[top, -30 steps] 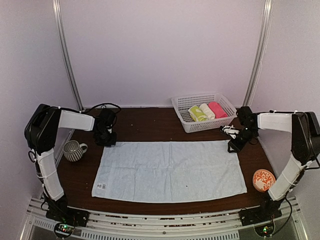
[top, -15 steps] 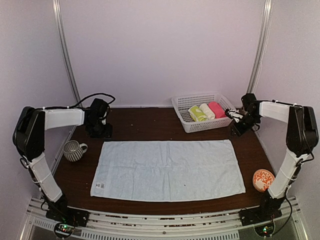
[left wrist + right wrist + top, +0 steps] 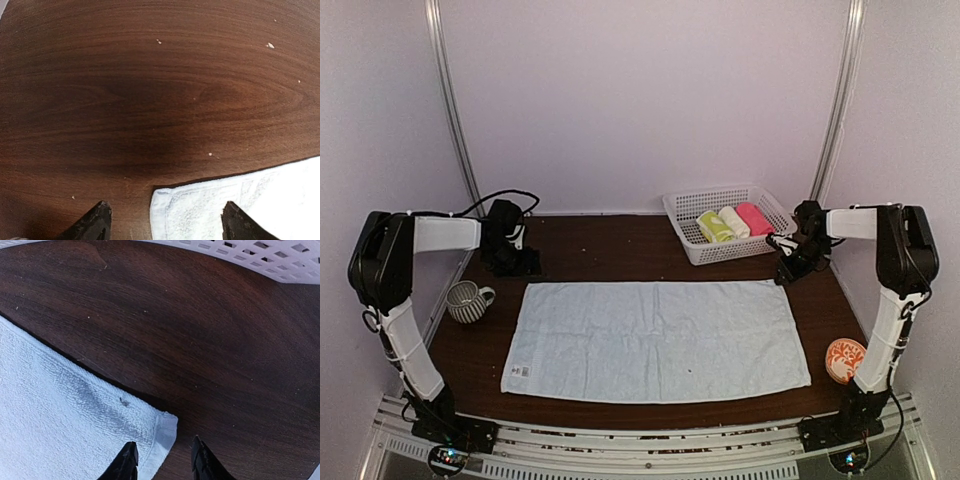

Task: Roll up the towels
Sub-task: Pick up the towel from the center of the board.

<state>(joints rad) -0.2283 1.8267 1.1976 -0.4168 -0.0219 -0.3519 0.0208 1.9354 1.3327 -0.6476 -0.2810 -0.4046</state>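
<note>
The pale blue towel (image 3: pixel 655 340) lies spread flat on the dark wooden table. My left gripper (image 3: pixel 520 262) hovers open at its far left corner. In the left wrist view the towel corner (image 3: pixel 200 210) shows just between and below the wide-apart fingertips of the left gripper (image 3: pixel 165 225). My right gripper (image 3: pixel 785 270) is at the far right corner, its jaws apart and holding nothing. In the right wrist view the towel's hemmed corner (image 3: pixel 165 427) lies flat ahead of the right gripper (image 3: pixel 162 462). The yellow-green and white towel (image 3: pixel 713 228) sits rolled in the basket.
A white mesh basket (image 3: pixel 692 205) at the back right also holds a cream roll (image 3: pixel 734 222) and a pink roll (image 3: pixel 754 218); its wall (image 3: pixel 250 252) is close to my right gripper. A striped mug (image 3: pixel 467 300) stands at the left, an orange dish (image 3: pixel 847 360) at the right.
My left gripper has opened and let go of the towel's far left corner. Both grippers are at the far corners, and the towel now lies flat.
</note>
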